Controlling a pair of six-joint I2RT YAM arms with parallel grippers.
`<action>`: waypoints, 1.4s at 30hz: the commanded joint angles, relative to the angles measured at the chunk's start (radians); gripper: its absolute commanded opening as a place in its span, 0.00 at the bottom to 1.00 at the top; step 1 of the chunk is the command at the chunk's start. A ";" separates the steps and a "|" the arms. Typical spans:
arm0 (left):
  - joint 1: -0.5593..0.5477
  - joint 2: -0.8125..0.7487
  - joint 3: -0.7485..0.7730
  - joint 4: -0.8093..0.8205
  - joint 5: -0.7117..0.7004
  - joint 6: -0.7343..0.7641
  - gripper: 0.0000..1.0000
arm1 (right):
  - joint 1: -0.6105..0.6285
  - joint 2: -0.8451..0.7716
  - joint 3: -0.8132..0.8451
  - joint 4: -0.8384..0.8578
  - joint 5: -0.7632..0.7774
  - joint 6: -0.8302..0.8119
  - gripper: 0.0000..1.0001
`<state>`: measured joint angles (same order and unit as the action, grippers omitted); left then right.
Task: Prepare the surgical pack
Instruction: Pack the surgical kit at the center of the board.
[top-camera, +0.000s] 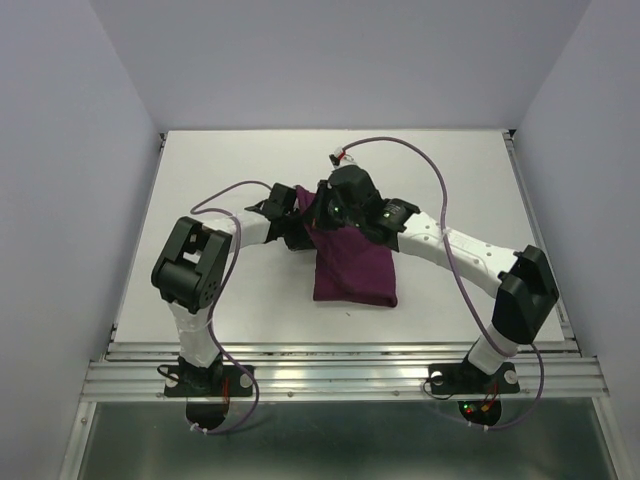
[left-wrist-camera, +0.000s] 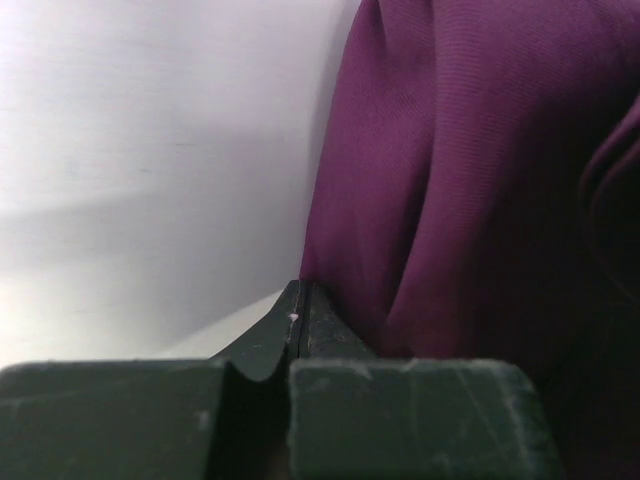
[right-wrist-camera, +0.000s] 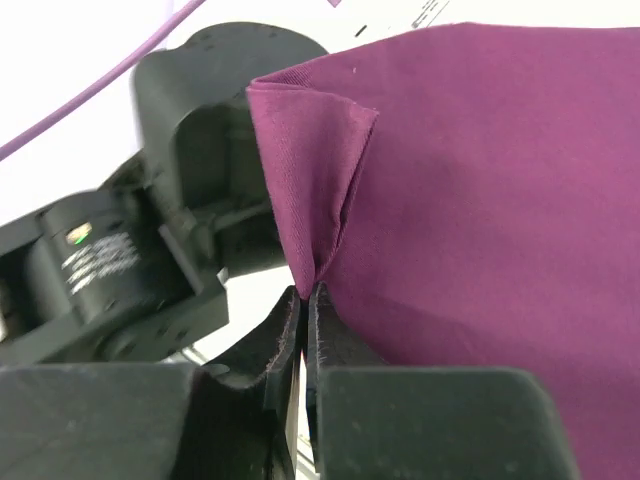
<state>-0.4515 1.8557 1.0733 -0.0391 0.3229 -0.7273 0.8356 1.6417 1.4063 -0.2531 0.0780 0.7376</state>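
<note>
Cloth (top-camera: 355, 270), deep purple and folded to a rough rectangle, sits in the middle of the white table (top-camera: 450, 170) in the overhead view. Its long axis runs from the near edge towards the far wall, leaning a little left at the far end. The near short edge lies flat on the table. The far end narrows and rises to where the left gripper (top-camera: 287, 215) and right gripper (top-camera: 328, 208) meet it, close beside each other. Finger state cannot be told from up here.

Left wrist view shows what the overhead hides. The left gripper (left-wrist-camera: 300, 295) has its fingers (left-wrist-camera: 265, 345) pressed together with only a thin seam between them, and the cloth's left edge runs straight into their tips. Fabric fills the right half of the picture in long folds, with bare table to the left.

Right wrist view shows the right gripper (right-wrist-camera: 305, 295) closed too, pinching a gathered corner of cloth that puckers into a fold just above the tips. Only here does the left gripper's black body appear, just beside that corner, with a purple cable (right-wrist-camera: 100, 80) behind it.
</note>
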 joint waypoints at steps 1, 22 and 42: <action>-0.038 -0.009 0.031 0.059 0.047 -0.041 0.00 | -0.013 0.004 0.060 0.083 -0.018 0.013 0.01; -0.070 -0.101 -0.036 0.154 0.116 0.003 0.00 | 0.016 0.023 0.085 0.083 -0.056 0.019 0.01; -0.141 0.019 -0.124 0.487 0.205 -0.265 0.00 | 0.016 0.058 0.114 0.112 -0.175 0.009 0.01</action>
<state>-0.5255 1.8732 0.9573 0.2955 0.4625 -0.8955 0.8307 1.7134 1.4784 -0.3054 -0.0116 0.7300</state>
